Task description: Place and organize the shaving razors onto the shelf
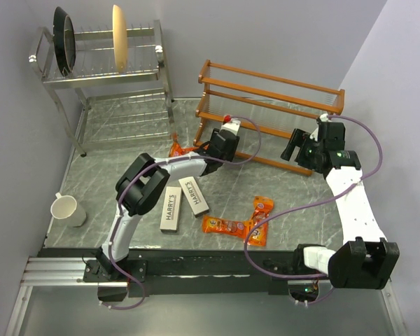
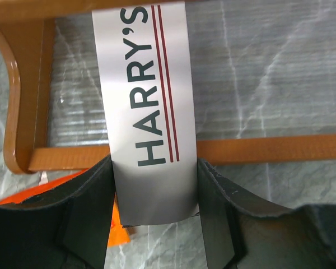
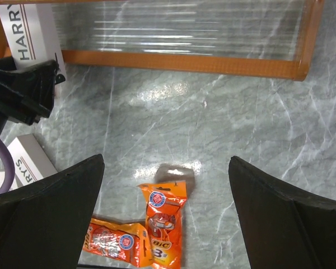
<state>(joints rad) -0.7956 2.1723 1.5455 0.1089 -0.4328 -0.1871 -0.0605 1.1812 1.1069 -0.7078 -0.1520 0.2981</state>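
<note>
My left gripper point(image 2: 155, 196) is shut on a pale-grey HARRY'S box point(image 2: 148, 112), whose far end lies over the front rail of the wooden shelf point(image 2: 269, 148) at its left end. From above, this gripper point(image 1: 220, 143) is at the shelf point(image 1: 266, 87). Two more HARRY'S boxes point(image 1: 171, 208) point(image 1: 194, 195) lie flat on the table. Two orange packs point(image 1: 224, 225) point(image 1: 260, 220) lie nearer the front, and a third point(image 1: 180, 149) lies under my left arm. My right gripper point(image 1: 292, 148) is open and empty, above the table over the orange packs point(image 3: 167, 224).
A steel wire dish rack point(image 1: 105, 63) with a dark pan and a wooden plate stands at the back left. A white mug point(image 1: 66, 208) sits at the left edge. Grey walls close in at the back and right.
</note>
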